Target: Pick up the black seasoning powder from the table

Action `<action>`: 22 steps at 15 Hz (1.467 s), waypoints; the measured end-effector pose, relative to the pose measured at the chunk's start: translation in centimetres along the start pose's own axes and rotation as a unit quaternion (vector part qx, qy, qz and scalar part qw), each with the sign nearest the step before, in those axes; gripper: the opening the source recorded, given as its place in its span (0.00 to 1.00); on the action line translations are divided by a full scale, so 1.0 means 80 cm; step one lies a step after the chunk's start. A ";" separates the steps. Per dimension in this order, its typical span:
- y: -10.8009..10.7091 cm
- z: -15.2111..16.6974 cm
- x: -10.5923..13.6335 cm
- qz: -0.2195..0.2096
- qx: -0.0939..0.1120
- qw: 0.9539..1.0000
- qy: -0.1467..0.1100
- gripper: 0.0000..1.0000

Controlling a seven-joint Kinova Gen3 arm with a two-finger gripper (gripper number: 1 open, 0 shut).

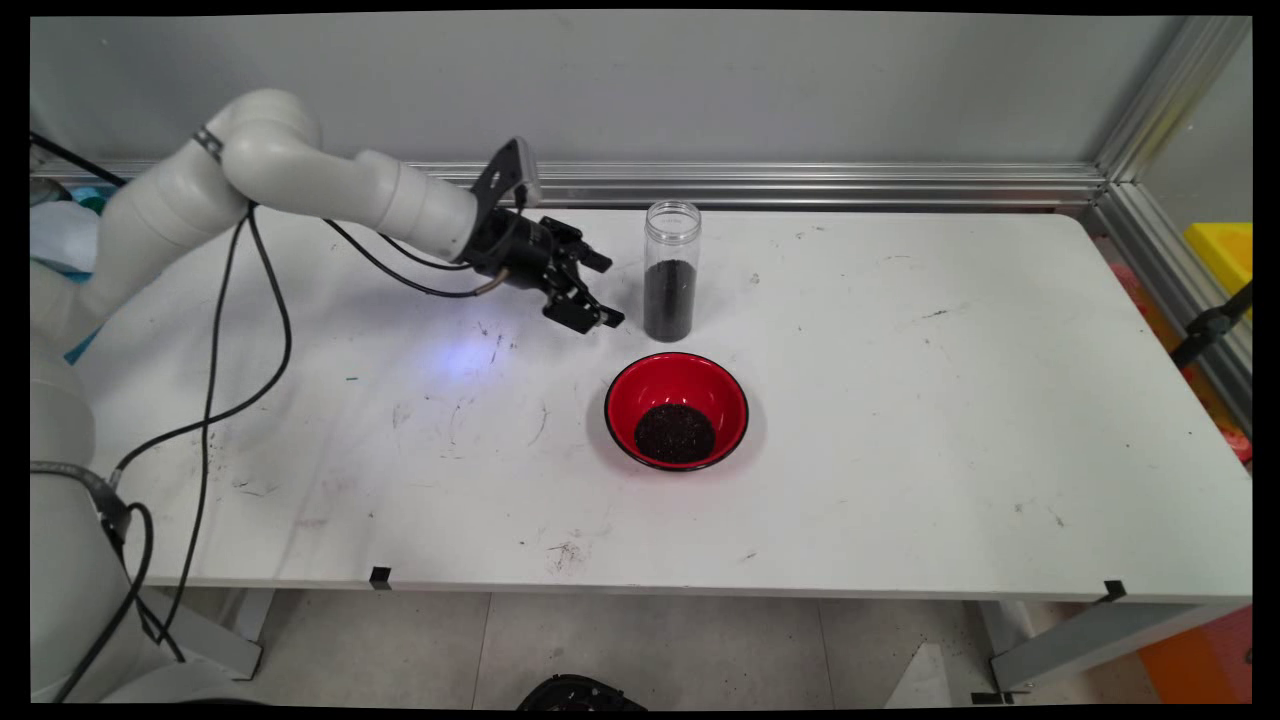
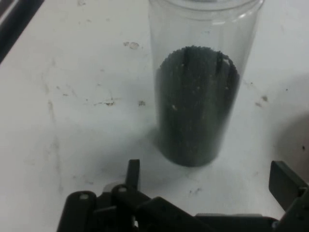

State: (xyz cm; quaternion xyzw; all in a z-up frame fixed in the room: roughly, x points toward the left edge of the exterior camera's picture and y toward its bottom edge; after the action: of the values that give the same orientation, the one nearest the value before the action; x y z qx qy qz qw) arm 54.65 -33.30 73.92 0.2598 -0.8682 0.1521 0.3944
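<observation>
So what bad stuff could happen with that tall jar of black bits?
The open gripper sits right beside the clear jar, which is tall, narrow and has no lid. A sideways nudge might tip it and scatter the black grains over the table. The red bowl stands close in front, so a falling jar could hit it too.

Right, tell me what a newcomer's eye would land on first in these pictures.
First the red bowl near the middle of the white table, holding a heap of dark grains. Just behind it stands an upright clear jar, lidless and about half full of the same dark grains. The black gripper hangs open at the jar's left, close to it but not touching.
</observation>
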 end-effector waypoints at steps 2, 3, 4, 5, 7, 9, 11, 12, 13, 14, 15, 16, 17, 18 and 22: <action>-0.001 0.012 -0.002 -0.002 -0.003 1.000 0.003 1.00; -0.001 0.018 -0.003 -0.003 -0.004 1.000 0.004 1.00; -0.002 0.026 -0.005 -0.004 -0.005 1.000 0.006 1.00; -0.003 0.033 -0.006 -0.005 -0.006 1.000 0.007 1.00; -0.005 0.046 -0.008 -0.007 -0.007 1.000 0.009 1.00; -0.007 0.059 -0.010 -0.008 -0.008 1.000 0.011 1.00; -0.008 0.070 -0.011 -0.010 -0.008 1.000 0.013 1.00; -0.009 0.074 -0.011 -0.010 -0.008 1.000 0.014 1.00; -0.009 0.079 -0.012 -0.011 -0.008 1.000 0.015 1.00; -0.009 0.083 -0.012 -0.011 -0.009 1.000 0.016 1.00; -0.010 0.086 -0.012 -0.011 -0.009 1.000 0.017 1.00; -0.009 0.090 -0.012 -0.011 -0.010 1.000 0.018 1.00; -0.009 0.092 -0.012 -0.011 -0.011 1.000 0.018 1.00; -0.009 0.094 -0.012 -0.011 -0.011 1.000 0.019 1.00; -0.009 0.102 -0.013 -0.010 -0.012 1.000 0.020 1.00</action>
State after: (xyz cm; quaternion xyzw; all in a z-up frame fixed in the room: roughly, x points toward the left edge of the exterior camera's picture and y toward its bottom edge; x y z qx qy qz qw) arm 50.73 -37.36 67.92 0.2601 -0.8594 0.1426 0.4164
